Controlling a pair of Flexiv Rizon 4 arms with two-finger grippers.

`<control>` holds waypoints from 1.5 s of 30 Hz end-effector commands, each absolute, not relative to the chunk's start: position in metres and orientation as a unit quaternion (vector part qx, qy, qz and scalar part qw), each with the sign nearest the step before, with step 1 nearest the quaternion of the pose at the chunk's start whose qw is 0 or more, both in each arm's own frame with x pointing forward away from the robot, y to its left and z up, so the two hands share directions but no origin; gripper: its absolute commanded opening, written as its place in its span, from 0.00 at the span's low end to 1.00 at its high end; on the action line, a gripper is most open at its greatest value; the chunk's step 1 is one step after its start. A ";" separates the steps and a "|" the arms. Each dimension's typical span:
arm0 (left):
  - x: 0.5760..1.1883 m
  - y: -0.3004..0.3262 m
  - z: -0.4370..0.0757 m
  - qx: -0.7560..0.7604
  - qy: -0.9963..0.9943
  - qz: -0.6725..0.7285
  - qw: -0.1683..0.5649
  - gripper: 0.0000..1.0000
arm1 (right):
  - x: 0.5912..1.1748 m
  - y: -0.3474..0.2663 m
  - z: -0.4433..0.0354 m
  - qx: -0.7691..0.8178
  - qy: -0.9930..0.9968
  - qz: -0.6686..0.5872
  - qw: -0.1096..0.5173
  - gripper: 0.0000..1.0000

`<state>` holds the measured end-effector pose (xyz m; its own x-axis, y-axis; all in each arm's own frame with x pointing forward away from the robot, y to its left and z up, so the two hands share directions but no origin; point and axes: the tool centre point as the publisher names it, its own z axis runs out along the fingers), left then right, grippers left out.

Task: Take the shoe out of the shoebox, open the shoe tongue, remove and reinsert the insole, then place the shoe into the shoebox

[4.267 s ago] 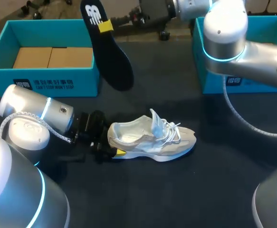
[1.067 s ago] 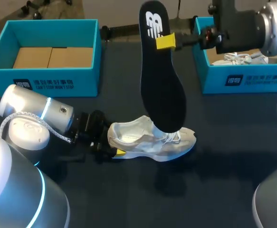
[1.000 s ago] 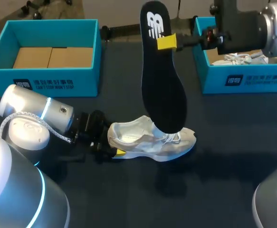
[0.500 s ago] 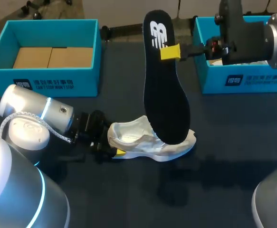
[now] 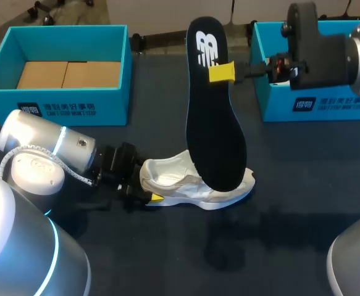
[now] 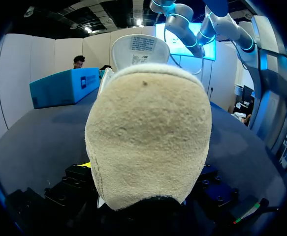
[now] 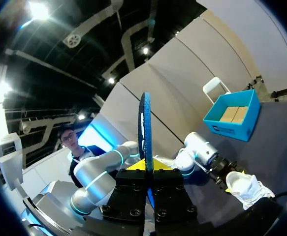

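A white and beige shoe lies on its sole on the dark table, toe to the right. Its heel sits between the fingers of my left gripper, which is shut on it from both sides. The black insole hangs upright above the shoe, its toe end down over the laces and forefoot. My right gripper is shut on the insole near its heel end. In the right wrist view the insole stands edge-on in that gripper, with the shoe below.
A blue shoebox with cardboard inside stands at the back left. A second blue shoebox stands at the back right, its inside mostly hidden by my right arm. My left arm lies low along the table's left side.
My right gripper has carried the insole from the back left to above the shoe. In the last second it drifted slightly right and lower. The left gripper and shoe stayed put.
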<state>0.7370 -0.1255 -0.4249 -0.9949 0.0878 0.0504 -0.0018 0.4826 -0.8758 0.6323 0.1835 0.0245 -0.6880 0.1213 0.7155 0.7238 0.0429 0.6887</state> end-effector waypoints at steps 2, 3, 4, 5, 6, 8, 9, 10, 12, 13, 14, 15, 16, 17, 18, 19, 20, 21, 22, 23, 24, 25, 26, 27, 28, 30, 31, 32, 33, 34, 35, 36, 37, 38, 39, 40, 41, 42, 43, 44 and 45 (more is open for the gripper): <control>0.735 -0.126 -0.426 -0.025 -0.861 0.507 0.043 0.00 | 0.630 0.184 0.022 -0.312 -0.678 -0.619 0.242 0.00; 0.735 -0.126 -0.426 -0.025 -0.861 0.507 0.043 0.00 | 0.630 0.184 0.022 -0.312 -0.678 -0.619 0.242 0.00; 0.735 -0.126 -0.426 -0.025 -0.861 0.507 0.043 0.00 | 0.630 0.184 0.022 -0.312 -0.678 -0.619 0.242 0.00; 0.735 -0.126 -0.426 -0.025 -0.861 0.507 0.043 0.00 | 0.630 0.184 0.022 -0.312 -0.678 -0.619 0.242 0.00; 0.735 -0.126 -0.426 -0.025 -0.861 0.507 0.043 0.00 | 0.630 0.184 0.022 -0.312 -0.678 -0.619 0.242 0.00; 0.735 -0.126 -0.426 -0.025 -0.861 0.507 0.043 0.00 | 0.630 0.184 0.022 -0.312 -0.678 -0.619 0.242 0.00; 0.735 -0.126 -0.426 -0.025 -0.861 0.507 0.043 0.00 | 0.630 0.184 0.022 -0.312 -0.678 -0.619 0.242 0.00; 0.735 -0.126 -0.426 -0.025 -0.861 0.507 0.043 0.00 | 0.630 0.184 0.022 -0.312 -0.678 -0.619 0.242 0.00; 0.735 -0.126 -0.426 -0.025 -0.861 0.507 0.043 0.00 | 0.630 0.184 0.022 -0.312 -0.678 -0.619 0.242 0.00; 0.735 -0.126 -0.426 -0.025 -0.861 0.507 0.043 0.00 | 0.630 0.184 0.022 -0.312 -0.678 -0.619 0.242 0.00; 0.735 -0.126 -0.426 -0.025 -0.861 0.507 0.043 0.00 | 0.630 0.184 0.022 -0.312 -0.678 -0.619 0.242 0.00; 0.735 -0.126 -0.426 -0.025 -0.861 0.507 0.043 0.00 | 0.630 0.184 0.022 -0.312 -0.678 -0.619 0.242 0.00; 0.735 -0.126 -0.426 -0.025 -0.861 0.507 0.043 0.00 | 0.630 0.184 0.022 -0.312 -0.678 -0.619 0.242 0.00; 0.735 -0.126 -0.426 -0.025 -0.861 0.507 0.043 0.00 | 0.630 0.184 0.022 -0.312 -0.678 -0.619 0.242 0.00; 0.735 -0.126 -0.426 -0.025 -0.861 0.507 0.043 0.00 | 0.630 0.184 0.022 -0.312 -0.678 -0.619 0.242 0.00; 0.735 -0.126 -0.426 -0.025 -0.861 0.507 0.043 0.00 | 0.630 0.184 0.022 -0.312 -0.678 -0.619 0.242 0.00; 0.735 -0.126 -0.426 -0.025 -0.861 0.507 0.043 0.00 | 0.630 0.184 0.022 -0.312 -0.678 -0.619 0.242 0.00; 0.735 -0.126 -0.426 -0.025 -0.861 0.507 0.043 0.00 | 0.630 0.184 0.022 -0.312 -0.678 -0.619 0.242 0.00; 0.735 -0.126 -0.426 -0.025 -0.861 0.507 0.043 0.00 | 0.630 0.184 0.022 -0.312 -0.678 -0.619 0.242 0.00; 0.735 -0.126 -0.426 -0.025 -0.861 0.507 0.043 0.00 | 0.630 0.184 0.022 -0.312 -0.678 -0.619 0.242 0.00; 0.735 -0.126 -0.426 -0.025 -0.861 0.507 0.043 0.23 | 0.630 0.184 0.022 -0.312 -0.678 -0.619 0.242 0.00; 0.735 -0.125 -0.427 -0.024 -0.862 0.505 0.045 0.35 | 0.630 0.184 0.022 -0.312 -0.678 -0.619 0.242 0.00; 0.736 -0.123 -0.427 -0.023 -0.863 0.502 0.047 0.82 | 0.630 0.184 0.022 -0.312 -0.678 -0.619 0.242 0.00; 0.735 -0.123 -0.428 -0.023 -0.863 0.502 0.048 1.00 | 0.630 0.184 0.022 -0.312 -0.678 -0.619 0.242 0.00; 0.735 -0.122 -0.428 -0.023 -0.865 0.499 0.049 1.00 | 0.630 0.184 0.022 -0.312 -0.678 -0.619 0.242 0.00; 0.735 -0.121 -0.428 -0.023 -0.871 0.488 0.045 1.00 | 0.630 0.184 0.022 -0.312 -0.678 -0.619 0.242 0.00; 0.735 -0.121 -0.427 -0.023 -0.872 0.486 0.045 1.00 | 0.630 0.184 0.022 -0.312 -0.678 -0.619 0.242 0.00; 0.735 -0.121 -0.426 -0.024 -0.875 0.482 0.044 1.00 | 0.630 0.184 0.022 -0.312 -0.678 -0.619 0.242 0.00; 0.734 -0.120 -0.425 -0.025 -0.879 0.475 0.042 1.00 | 0.630 0.184 0.022 -0.312 -0.678 -0.619 0.242 0.00; 0.734 -0.120 -0.424 -0.025 -0.879 0.474 0.041 1.00 | 0.630 0.184 0.022 -0.312 -0.678 -0.619 0.242 0.00; 0.734 -0.119 -0.423 -0.026 -0.882 0.468 0.042 1.00 | 0.630 0.184 0.022 -0.312 -0.678 -0.619 0.242 0.00; 0.734 -0.118 -0.423 -0.025 -0.886 0.462 0.039 1.00 | 0.630 0.184 0.022 -0.312 -0.678 -0.619 0.242 0.00; 0.734 -0.116 -0.423 -0.026 -0.887 0.460 0.039 1.00 | 0.630 0.184 0.022 -0.312 -0.678 -0.619 0.242 0.00; 0.734 -0.116 -0.423 -0.026 -0.887 0.460 0.039 1.00 | 0.630 0.184 0.022 -0.312 -0.678 -0.619 0.242 0.00; 0.734 -0.114 -0.422 -0.024 -0.892 0.451 0.037 1.00 | 0.630 0.184 0.022 -0.312 -0.678 -0.619 0.242 0.00; 0.734 -0.113 -0.421 -0.024 -0.893 0.449 0.037 1.00 | 0.630 0.184 0.022 -0.312 -0.678 -0.619 0.242 0.00; 0.734 -0.111 -0.420 -0.023 -0.896 0.442 0.036 1.00 | 0.630 0.184 0.022 -0.312 -0.678 -0.619 0.242 0.00; 0.734 -0.109 -0.419 -0.022 -0.898 0.439 0.035 1.00 | 0.630 0.184 0.022 -0.312 -0.678 -0.619 0.242 0.00; 0.733 -0.108 -0.417 -0.023 -0.900 0.434 0.034 1.00 | 0.630 0.184 0.022 -0.312 -0.678 -0.619 0.242 0.00; 0.733 -0.106 -0.416 -0.024 -0.903 0.428 0.033 1.00 | 0.630 0.184 0.022 -0.312 -0.678 -0.619 0.242 0.00; 0.732 -0.105 -0.415 -0.024 -0.906 0.421 0.032 1.00 | 0.630 0.184 0.022 -0.312 -0.678 -0.619 0.242 0.00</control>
